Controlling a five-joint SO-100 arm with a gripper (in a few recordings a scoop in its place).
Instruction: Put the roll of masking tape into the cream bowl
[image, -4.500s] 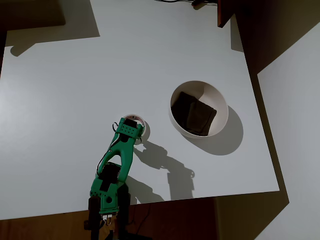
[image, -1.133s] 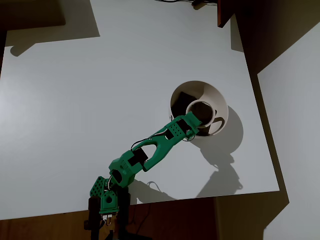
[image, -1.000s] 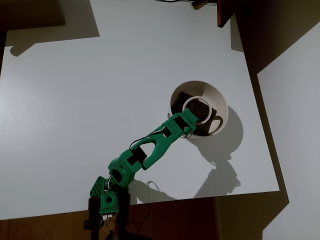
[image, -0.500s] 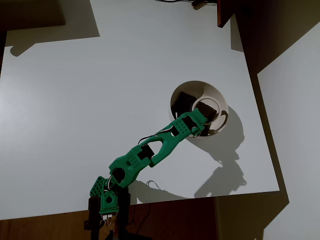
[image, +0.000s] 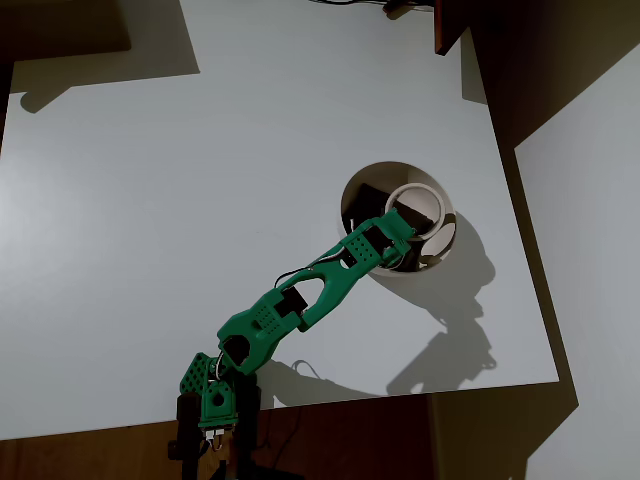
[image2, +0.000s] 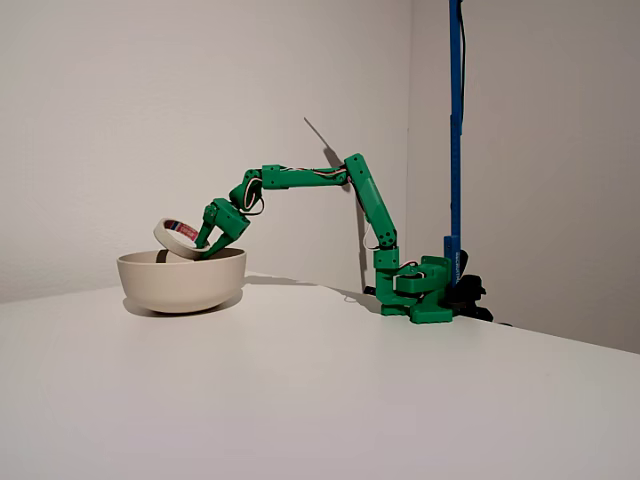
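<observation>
The cream bowl (image: 375, 172) (image2: 180, 282) stands right of the table's middle, a dark folded cloth (image: 362, 203) inside it. My green gripper (image: 398, 232) (image2: 203, 245) reaches over the bowl's near rim and is shut on the roll of masking tape (image: 408, 188) (image2: 178, 236). In the fixed view the cream ring hangs tilted just above the bowl's rim, its pinkish core showing. From overhead it lies over the bowl's far right half.
The white table (image: 200, 200) ends close to the bowl on the right and at the front by the arm's base (image: 210, 400) (image2: 420, 295). A blue pole (image2: 455, 130) rises behind the base. A brown post (image: 450, 25) stands at the back edge.
The tape was lifted off the table left of the bowl and carried over it. In the last half second the ring shifted towards the bowl's far right side.
</observation>
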